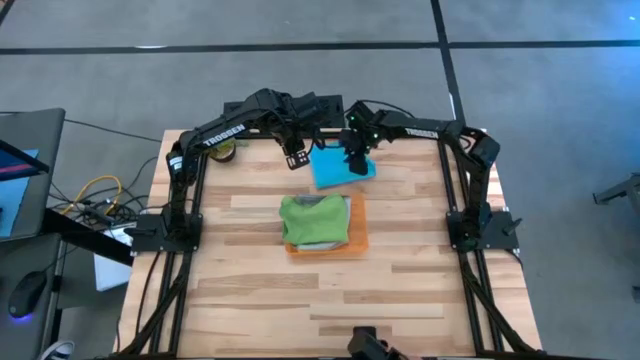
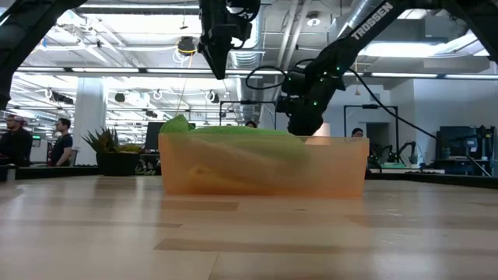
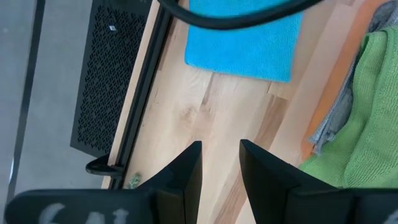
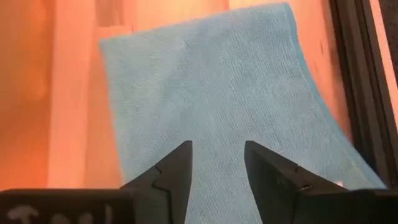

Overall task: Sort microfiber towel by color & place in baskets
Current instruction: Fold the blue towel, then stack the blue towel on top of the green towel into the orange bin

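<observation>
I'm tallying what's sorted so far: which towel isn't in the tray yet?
The blue towel: it lies flat on the table behind the orange tray, under the right gripper. The green towel is already in the tray.

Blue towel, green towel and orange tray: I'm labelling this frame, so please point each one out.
Blue towel (image 1: 340, 168), high view, its bare left part beside the right gripper.
Green towel (image 1: 312, 220), high view, middle of the folded top.
Orange tray (image 1: 357, 236), high view, right rim strip beside the towel.

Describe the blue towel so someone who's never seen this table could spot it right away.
Find the orange tray mid-table, piled with a green towel. Just beyond it, under the right gripper, lies the blue towel: flat on bare wood, the only blue cloth.
</observation>
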Tool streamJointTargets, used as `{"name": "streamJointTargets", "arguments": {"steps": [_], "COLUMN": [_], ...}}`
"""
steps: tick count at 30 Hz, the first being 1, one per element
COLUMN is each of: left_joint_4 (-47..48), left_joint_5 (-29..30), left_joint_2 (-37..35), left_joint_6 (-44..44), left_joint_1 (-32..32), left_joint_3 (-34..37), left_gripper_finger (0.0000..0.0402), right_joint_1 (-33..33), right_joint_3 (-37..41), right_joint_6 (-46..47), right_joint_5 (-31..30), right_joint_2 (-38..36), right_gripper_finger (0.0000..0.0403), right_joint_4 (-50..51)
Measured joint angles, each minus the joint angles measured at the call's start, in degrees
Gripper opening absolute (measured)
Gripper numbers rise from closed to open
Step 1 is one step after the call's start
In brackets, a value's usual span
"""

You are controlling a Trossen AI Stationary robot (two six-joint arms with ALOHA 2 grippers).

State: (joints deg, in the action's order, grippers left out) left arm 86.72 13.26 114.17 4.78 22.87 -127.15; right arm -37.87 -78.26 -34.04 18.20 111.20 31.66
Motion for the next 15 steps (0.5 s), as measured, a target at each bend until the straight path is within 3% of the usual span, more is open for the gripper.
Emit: {"name": "streamJointTargets", "arguments": {"steps": [8,15], "left_joint_4": [0.02,0.02], "left_joint_5": [0.00,0.00], "left_joint_2": [0.00,0.00], "left_joint_6": [0.12,0.12], "left_joint_1": [0.00,0.00], "left_joint_3": [0.00,0.00], "left_gripper_finger": [0.0100,0.0100], "right_joint_1": [2.75,5.66], "right_joint_3": [-0.04,-0.04], "right_joint_6": [1.90,1.10], "right_joint_5": [-0.70,-9.70], "right_joint_2": [0.44,0.44], "right_gripper_finger": [0.0171,0.0193], "right_joint_4": [-0.32,-0.62]}}
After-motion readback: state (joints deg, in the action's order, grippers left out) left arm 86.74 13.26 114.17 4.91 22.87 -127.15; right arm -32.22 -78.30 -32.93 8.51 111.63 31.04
